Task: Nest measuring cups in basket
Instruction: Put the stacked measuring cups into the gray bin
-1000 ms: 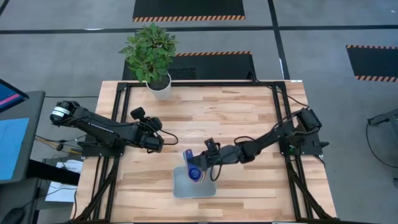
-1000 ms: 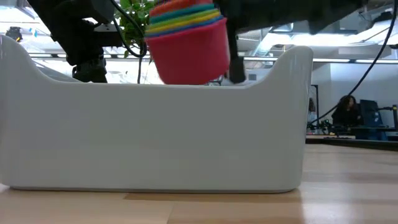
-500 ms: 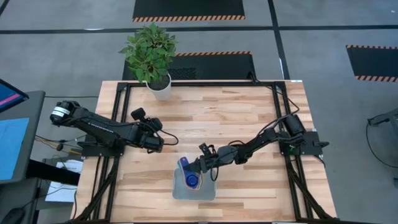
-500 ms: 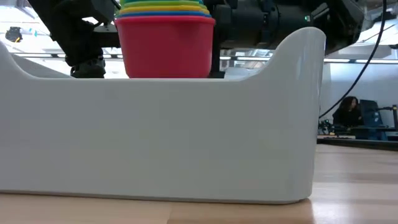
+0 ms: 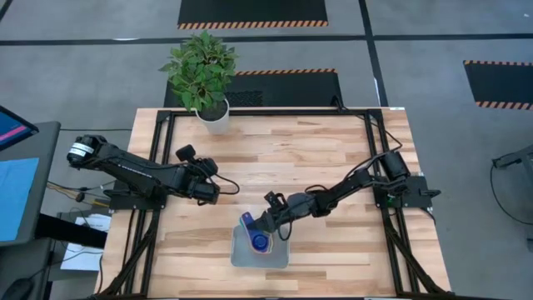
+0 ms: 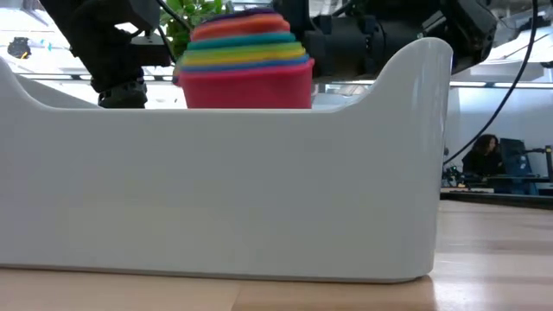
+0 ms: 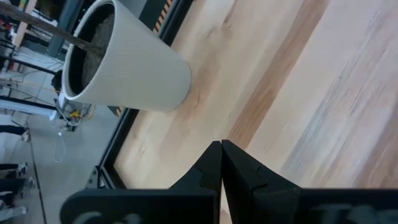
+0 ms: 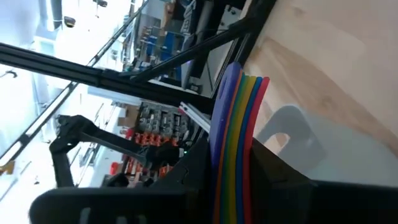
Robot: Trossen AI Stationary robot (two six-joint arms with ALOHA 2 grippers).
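The measuring cups (image 5: pixel 258 240) are nested in one stack, red outermost and dark blue innermost. In the low view the measuring cups (image 6: pixel 249 65) stand slightly tipped behind the near wall of the pale basket (image 6: pixel 216 190), with their lower part down inside it. My right gripper (image 5: pixel 266 224) is over the basket (image 5: pixel 279 258), shut on the stack's handles. My left gripper (image 5: pixel 213 191) waits at the table's left, shut on nothing, with its shut fingers (image 7: pixel 221 158) showing in its wrist view. My right gripper (image 8: pixel 233 168) pinches the bundled flat handles (image 8: pixel 239 118) of the nested cups between its two fingers, one finger on each side of the bundle. It comes slanting down from the table's right and far side. The basket's near wall hides whether the stack's bottom touches the basket floor.
A white pot (image 5: pixel 213 119) with a green plant stands at the table's far left edge, and the pot (image 7: pixel 124 68) also shows in the left wrist view. Bare wood (image 5: pixel 316 150) lies between the pot and the basket. A person (image 6: pixel 479 155) sits in the room behind.
My right gripper moved toward the table's near edge and down, staying shut on the handles. It lowered the stack behind the basket's near wall. The stack was tilted, then upright, and is now slightly tipped. The basket slid a little toward the near edge.
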